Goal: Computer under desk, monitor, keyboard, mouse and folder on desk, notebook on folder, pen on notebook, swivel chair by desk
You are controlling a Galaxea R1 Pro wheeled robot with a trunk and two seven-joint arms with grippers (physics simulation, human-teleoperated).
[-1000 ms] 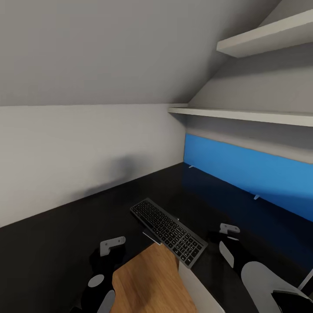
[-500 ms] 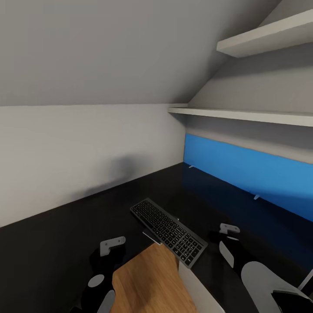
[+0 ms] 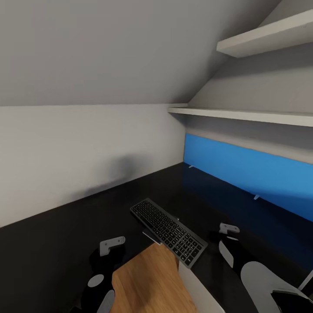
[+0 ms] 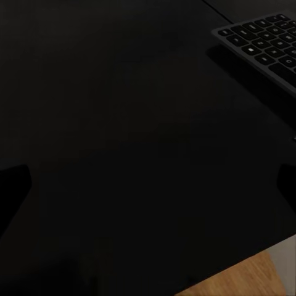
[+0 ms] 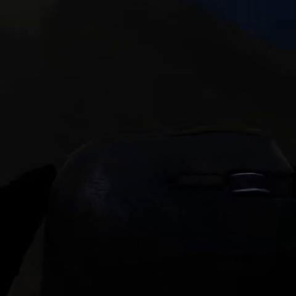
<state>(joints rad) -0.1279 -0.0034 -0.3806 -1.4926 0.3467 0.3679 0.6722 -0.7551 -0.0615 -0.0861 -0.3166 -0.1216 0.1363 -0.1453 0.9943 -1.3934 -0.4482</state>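
The keyboard (image 3: 168, 231) lies at an angle on the glossy black desk (image 3: 65, 226), near the desk's inner corner. Its corner also shows in the left wrist view as keyboard (image 4: 265, 46). My left gripper (image 3: 106, 260) hovers low over bare desk (image 4: 123, 123) left of the keyboard, open, with its fingertips (image 4: 13, 188) far apart and nothing between them. My right gripper (image 3: 224, 238) is down at the desk just right of the keyboard. Its wrist view is very dark and the black mouse (image 5: 172, 209) sits close up between the fingers, which appear shut on it.
A blue wall panel (image 3: 248, 174) runs along the back of the desk on the right, under two white shelves (image 3: 243, 115). Wood floor (image 3: 148, 282) shows in the desk's notch in front of me, with a light grey-white box (image 3: 200, 291) beside it. A sloped ceiling hangs overhead.
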